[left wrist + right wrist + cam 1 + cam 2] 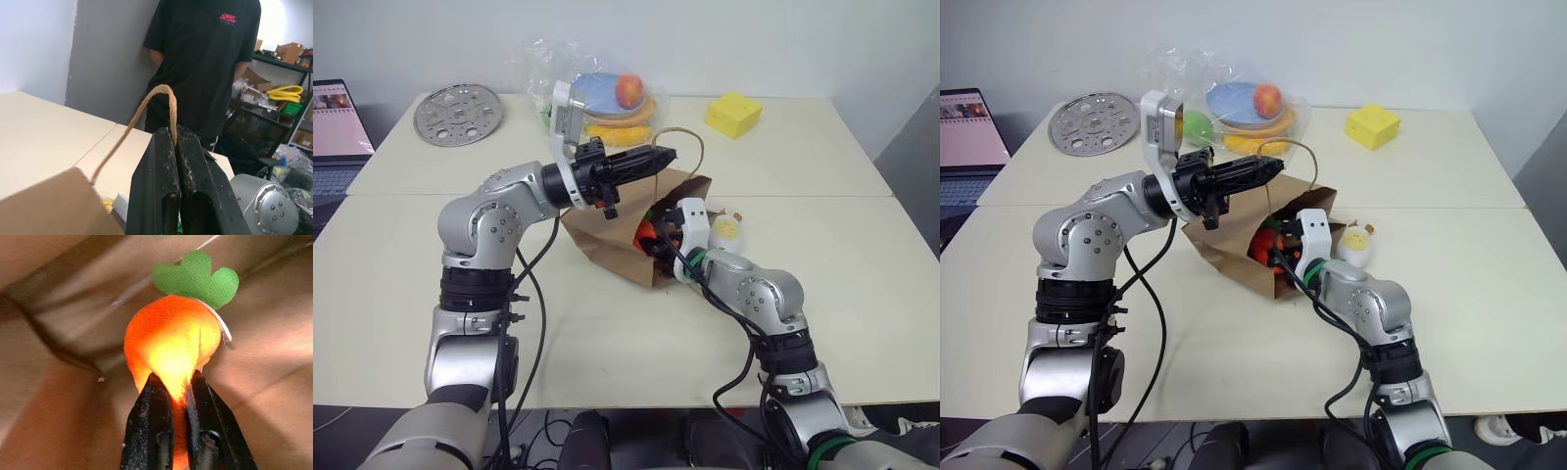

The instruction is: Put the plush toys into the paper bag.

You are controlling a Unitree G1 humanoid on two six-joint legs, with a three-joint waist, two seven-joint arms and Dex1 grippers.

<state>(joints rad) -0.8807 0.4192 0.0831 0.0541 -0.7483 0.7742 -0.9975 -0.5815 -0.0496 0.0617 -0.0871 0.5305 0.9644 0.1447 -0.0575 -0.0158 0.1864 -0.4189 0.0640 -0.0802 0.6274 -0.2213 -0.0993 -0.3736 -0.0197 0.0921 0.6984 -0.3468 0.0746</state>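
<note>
Brown paper bag (617,240): on its side on the surface, handle (146,105) pinched in the left jaws (658,157). Orange carrot (171,342): inside the bag, tip pinched between the right jaws (179,396), lower end hidden. White toy (728,227): beside the bag, partly hidden.

The brown paper bag (617,240) lies on its side, mouth open. The orange carrot (171,345) with green leaves is inside it. The white toy (1355,245) lies just beside the bag.
</note>
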